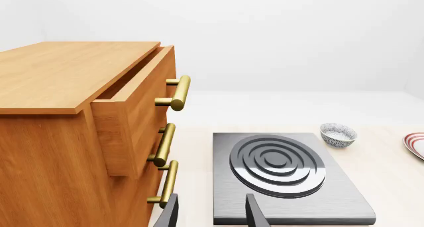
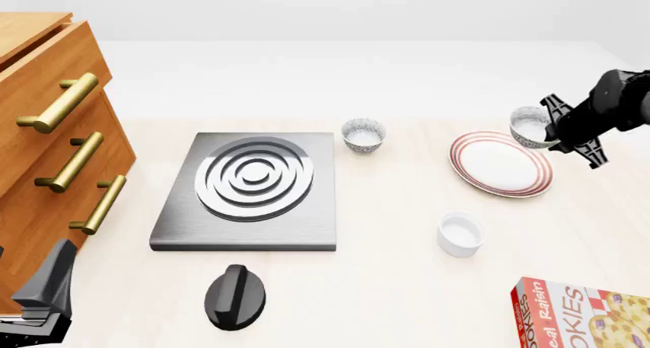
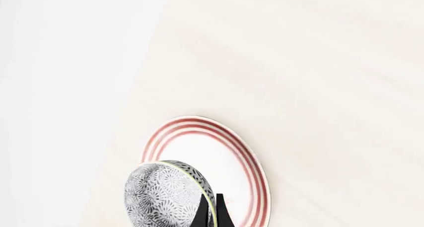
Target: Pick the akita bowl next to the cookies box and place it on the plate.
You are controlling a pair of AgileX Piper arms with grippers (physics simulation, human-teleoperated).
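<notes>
My right gripper (image 2: 549, 132) is shut on the rim of the akita bowl (image 2: 530, 125), holding it tilted in the air over the far right edge of the plate (image 2: 501, 164). In the right wrist view the bowl's patterned outside (image 3: 164, 195) faces the camera, the two fingers (image 3: 213, 213) pinch its rim, and the red-ringed plate (image 3: 222, 157) lies below. The cookies box (image 2: 586, 318) lies at the front right corner. My left gripper (image 1: 212, 214) is open and holds nothing, low at the near left (image 2: 43, 301).
A look-alike patterned bowl (image 2: 363, 135) stands past the grey stove slab (image 2: 249, 186), also in the left wrist view as a bowl (image 1: 338, 134). A white cup (image 2: 461, 234) sits in front of the plate. A black knob (image 2: 236, 295) lies near the front. The wooden cabinet (image 2: 46, 127) with its top drawer ajar fills the left.
</notes>
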